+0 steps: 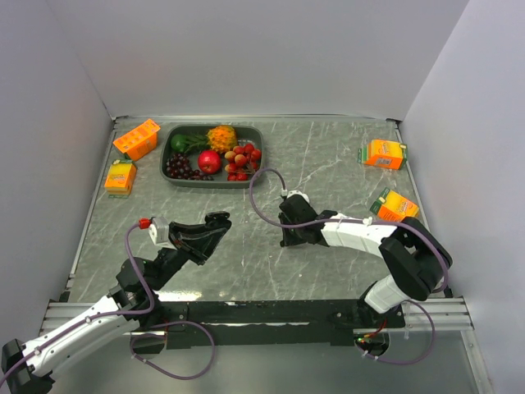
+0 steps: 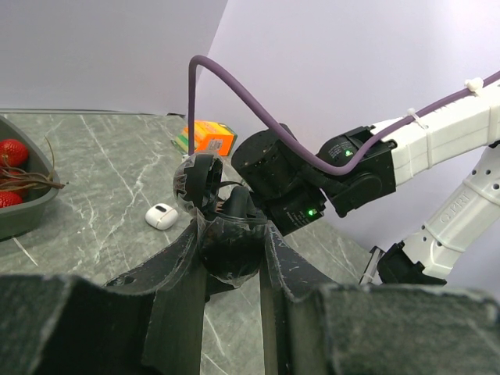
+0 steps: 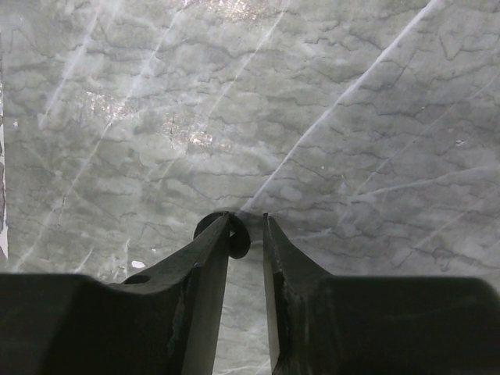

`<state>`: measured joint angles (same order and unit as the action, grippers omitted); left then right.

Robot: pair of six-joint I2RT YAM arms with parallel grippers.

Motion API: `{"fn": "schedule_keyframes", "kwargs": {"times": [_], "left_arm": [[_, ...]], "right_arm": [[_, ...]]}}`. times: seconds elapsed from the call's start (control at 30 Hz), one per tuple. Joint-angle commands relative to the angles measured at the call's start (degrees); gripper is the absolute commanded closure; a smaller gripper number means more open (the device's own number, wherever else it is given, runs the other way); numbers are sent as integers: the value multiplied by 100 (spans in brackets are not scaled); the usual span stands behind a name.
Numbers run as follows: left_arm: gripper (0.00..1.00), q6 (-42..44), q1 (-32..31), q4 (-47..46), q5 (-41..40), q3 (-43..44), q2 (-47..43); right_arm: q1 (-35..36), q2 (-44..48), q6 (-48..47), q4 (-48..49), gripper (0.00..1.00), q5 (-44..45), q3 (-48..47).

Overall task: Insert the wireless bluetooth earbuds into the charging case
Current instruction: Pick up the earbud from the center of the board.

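Observation:
My left gripper is shut on a round black charging case and holds it above the table with its lid hinged open. In the top view the left gripper sits left of centre. My right gripper is low over the marble with its jaws a narrow gap apart. A small black earbud lies at the tip of its left finger, partly hidden behind it; the other finger does not touch it. In the top view the right gripper is near the table's middle. A small white piece of the right gripper shows beyond the black case.
A dark tray of fruit stands at the back left, its corner in the left wrist view. Orange cartons sit at the left, back left, back right and right. The right arm's wrist is close behind the black case.

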<state>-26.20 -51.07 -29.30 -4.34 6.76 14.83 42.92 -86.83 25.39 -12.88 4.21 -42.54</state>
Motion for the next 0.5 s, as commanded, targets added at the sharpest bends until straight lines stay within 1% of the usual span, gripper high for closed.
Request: {"fn": "schedule_keyframes", "kwargs": {"times": [0.0,0.13,0.23,0.27,0.33,0.47], "left_arm": [[99,-26,9,-208,47,53,-77],[99,-26,18,-225,38,44,-94],[99,-35,9,-234,56,44,-86],[99,-35,9,-243,56,36,-86],[99,-35,9,-225,65,44,-94],[99,-26,9,-199,38,36,-129]], "right_arm": [[226,8,230,-4,71,-254,238],[305,43,309,-4,77,-245,282],[340,17,353,-4,84,-245,291],[340,17,370,-12,91,-236,291],[349,25,388,-39,100,-210,291],[349,209,476,-118,100,0,273]]}}
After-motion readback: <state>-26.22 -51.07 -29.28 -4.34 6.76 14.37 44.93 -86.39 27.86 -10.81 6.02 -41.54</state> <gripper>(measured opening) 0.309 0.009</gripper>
